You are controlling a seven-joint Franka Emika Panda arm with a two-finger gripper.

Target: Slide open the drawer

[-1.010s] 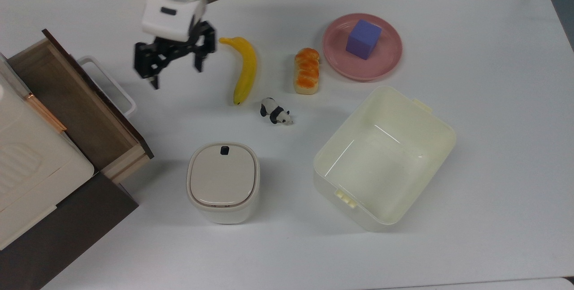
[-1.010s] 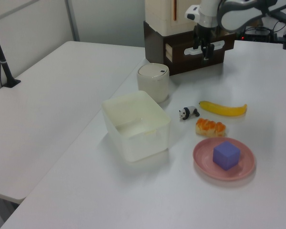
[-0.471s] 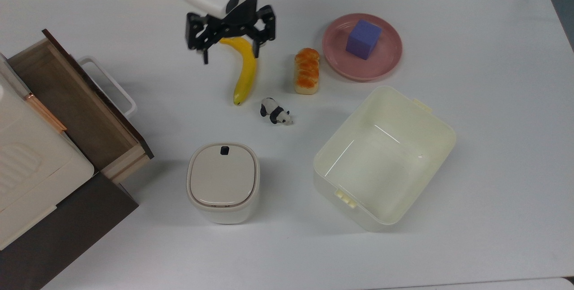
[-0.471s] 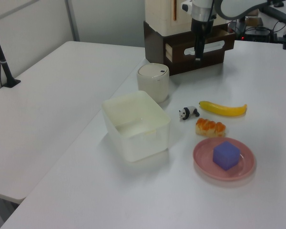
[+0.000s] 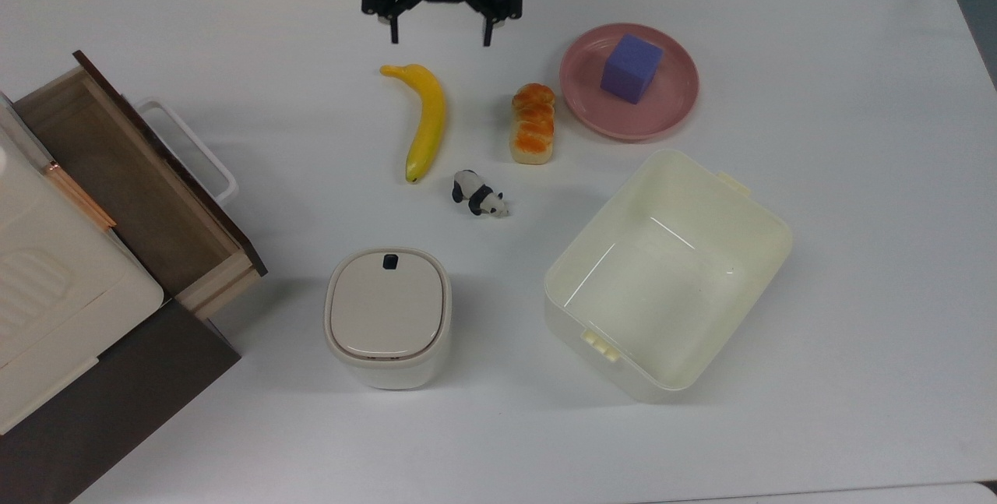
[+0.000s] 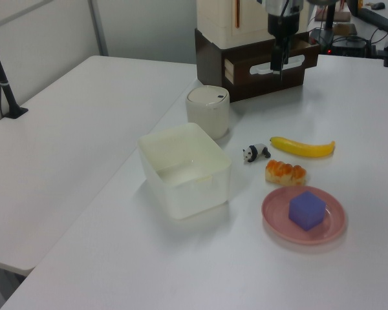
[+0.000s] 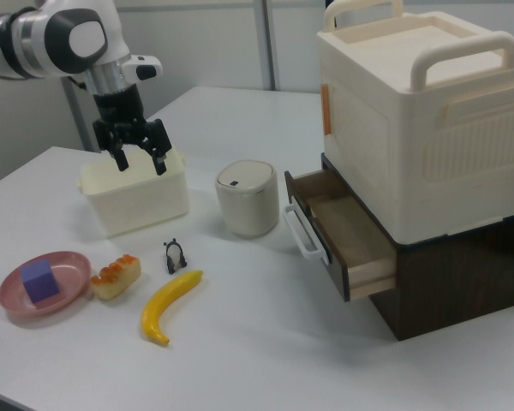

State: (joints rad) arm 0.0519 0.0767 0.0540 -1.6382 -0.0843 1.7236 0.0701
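The drawer (image 5: 125, 169) stands pulled out from the dark cabinet at the top view's left. Its dark brown front panel and white loop handle (image 5: 189, 149) face the table's middle. In the right view the drawer (image 7: 343, 235) juts out with its handle (image 7: 300, 233) free. My gripper (image 5: 441, 37) hangs open and empty near the table's far edge in the top view, beyond the banana's tip and well away from the handle. The right view puts the gripper (image 7: 139, 161) above the cream bin. Seen in the left view, the gripper (image 6: 278, 63) overlaps the drawer (image 6: 249, 70).
A banana (image 5: 427, 118), a bread roll (image 5: 533, 122) and a panda figure (image 5: 479, 196) lie mid-table. A pink plate (image 5: 592, 111) carries a purple cube (image 5: 631, 68). A cream bin (image 5: 748, 200) and a lidded white canister (image 5: 388, 317) stand nearer. A cream box (image 7: 420, 111) tops the cabinet.
The gripper has moved from beside the drawer handle toward the top view's right and far edge, passing over the banana's tip, and stays open. The drawer has not moved.
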